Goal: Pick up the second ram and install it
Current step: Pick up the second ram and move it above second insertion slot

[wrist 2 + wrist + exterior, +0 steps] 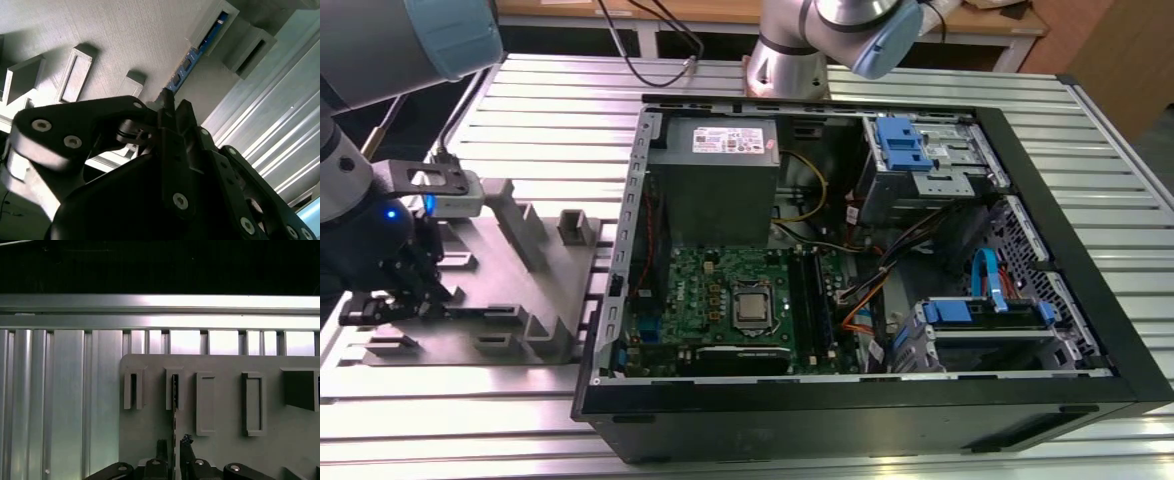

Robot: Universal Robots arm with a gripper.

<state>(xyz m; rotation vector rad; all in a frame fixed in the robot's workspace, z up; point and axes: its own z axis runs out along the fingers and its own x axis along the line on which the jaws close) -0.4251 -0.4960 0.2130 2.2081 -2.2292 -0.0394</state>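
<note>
The main risk, as I judge it, is a skewed lift. The second ram (189,61) stands on its thin edge in a narrow holder (175,389) of the grey fixture plate (480,280). The gripper (174,442) seems to sit at the end nearest the arm, not at the middle. A pull from there could tip the board and jam it against the holder's walls, or let it pivot and slip. Pressure landing on the black chips instead of bare board could also seat unevenly. Whether the gripper is clamped on the stick or merely set around it, I cannot tell.

The plate lies on the slatted table (854,80) at the exterior view's left, well apart from the green motherboard (714,290) inside the open computer case (854,415).

The stick looks long, flat and very thin. Edge-on in the first wrist view it is a dark line. In the second wrist view its blue face carries a row of small black chips, with its far end tucked in the holder
</note>
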